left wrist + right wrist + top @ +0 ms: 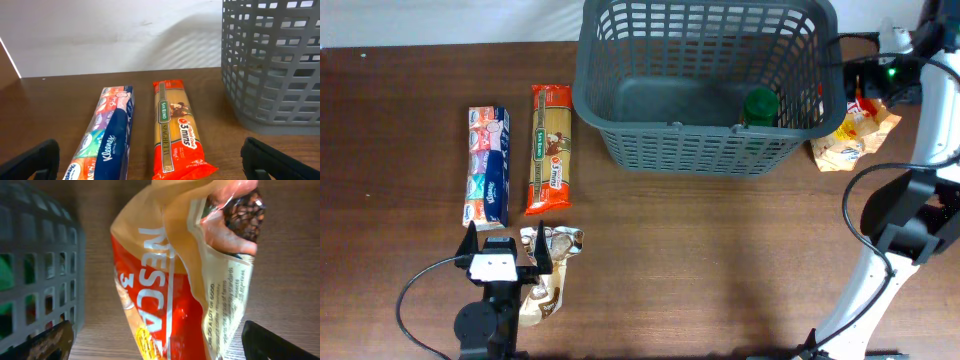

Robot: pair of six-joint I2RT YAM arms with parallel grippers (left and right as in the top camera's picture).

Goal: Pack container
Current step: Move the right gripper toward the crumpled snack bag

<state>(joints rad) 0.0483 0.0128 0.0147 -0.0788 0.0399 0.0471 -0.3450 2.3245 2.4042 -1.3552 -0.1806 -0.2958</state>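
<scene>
The left tool [506, 242] is open wide and holds nothing. It sits well above the worktop [720, 270], with a shiny packet [548, 262] below one of its fingers. I think that packet is the one it could take next. Further out lie the tissues [110, 135] and the spaghetti [177, 130]. They lie flat, side by side, so each is easy to pick up alone.

The right tool [155, 340] is open wide too. A coffee bag [180, 280] lies well below its fingers, but the fingers do not touch it, so it has no hold yet. It looks lined up to close on the bag.

The basket [705, 120] stands at the far side of the worktop, where both arms could drop things in. The coffee bag lies just beside its right wall. One thing with a green lid [760, 103] is inside already. Four packets are outside, so most of the packing is not yet done.
</scene>
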